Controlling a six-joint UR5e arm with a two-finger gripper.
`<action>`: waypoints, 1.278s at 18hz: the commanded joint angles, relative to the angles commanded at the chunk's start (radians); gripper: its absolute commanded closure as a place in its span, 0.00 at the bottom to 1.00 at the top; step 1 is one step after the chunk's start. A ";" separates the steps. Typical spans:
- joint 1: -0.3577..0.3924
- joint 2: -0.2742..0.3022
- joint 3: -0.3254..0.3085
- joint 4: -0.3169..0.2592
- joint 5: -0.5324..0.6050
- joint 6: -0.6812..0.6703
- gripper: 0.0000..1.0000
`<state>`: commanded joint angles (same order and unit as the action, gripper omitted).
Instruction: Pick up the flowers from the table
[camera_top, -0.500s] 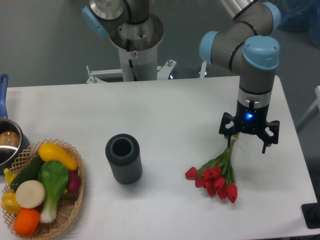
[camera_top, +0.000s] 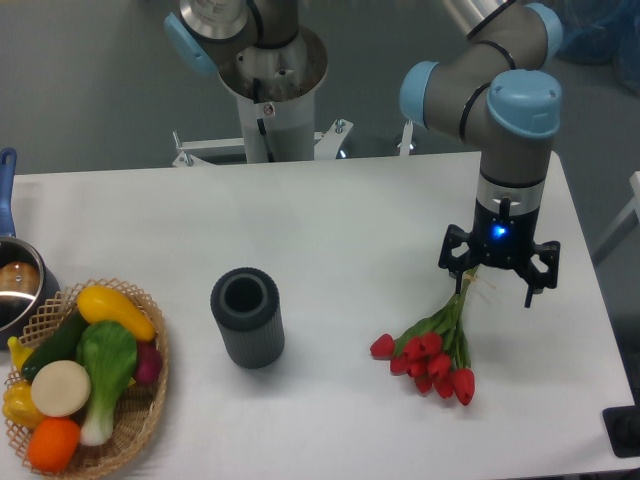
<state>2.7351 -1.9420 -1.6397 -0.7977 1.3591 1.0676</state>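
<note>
Lying on the tabletop (camera_top: 330, 230) just below the pincer (camera_top: 497, 283): the flowers (camera_top: 435, 355), long axis running diagonally, stem ends up and right under the pincer's left finger, red buds fanned out down and left, away from the pincer. Spread wide, dark fingers pointing down on either side of the stem tops, blue light glowing on the wrist above; impossible to tell whether touching the stems. Farther left of the pincer, a dark ribbed cylinder (camera_top: 247, 317) standing upright, and beyond it a wicker basket (camera_top: 147, 420) of toy vegetables.

A robotics lab: a robot arm (camera_top: 500, 110) on a metal pedestal (camera_top: 270, 90) stands over a white table (camera_top: 330, 220), grey floor behind.
</note>
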 joint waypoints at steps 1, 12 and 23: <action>0.000 0.000 -0.002 0.000 0.000 0.000 0.00; 0.002 -0.032 0.012 0.011 -0.012 -0.032 0.00; -0.003 -0.080 -0.002 0.015 0.024 0.009 0.00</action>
<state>2.7320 -2.0217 -1.6413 -0.7823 1.3835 1.0768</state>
